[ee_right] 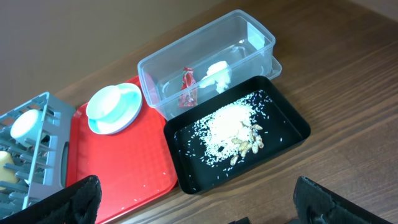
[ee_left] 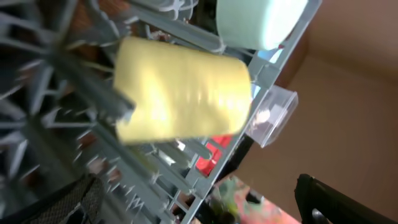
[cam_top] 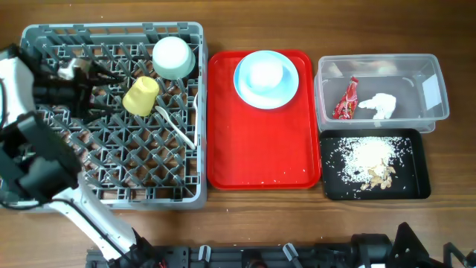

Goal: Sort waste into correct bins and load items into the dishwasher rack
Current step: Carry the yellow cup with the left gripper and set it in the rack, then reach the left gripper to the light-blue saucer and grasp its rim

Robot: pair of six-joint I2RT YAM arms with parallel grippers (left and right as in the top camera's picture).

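The grey dishwasher rack (cam_top: 111, 190) holds the yellow cup (cam_top: 141, 95) on its side, an upturned pale green-blue bowl (cam_top: 173, 57) and white plastic cutlery (cam_top: 177, 125). My left gripper (cam_top: 99, 91) is open and empty over the rack, just left of the cup (ee_left: 180, 93); the view is blurred. The light-blue plate (cam_top: 286, 95) lies on the red tray with a pale bowl (cam_top: 264, 72) on it. The clear tub (cam_top: 428, 89) holds the red wrapper (cam_top: 346, 100) and white napkin (cam_top: 379, 106). The black tray (cam_top: 413, 179) holds rice scraps (cam_top: 368, 152). My right gripper (ee_right: 208, 211) is open, high above the table.
The flat red serving tray (cam_top: 256, 149) lies between the rack and the bins, with a few rice grains on it. The two bins stand one behind the other at the right. Bare wooden table lies in front of the black tray (ee_right: 292, 180).
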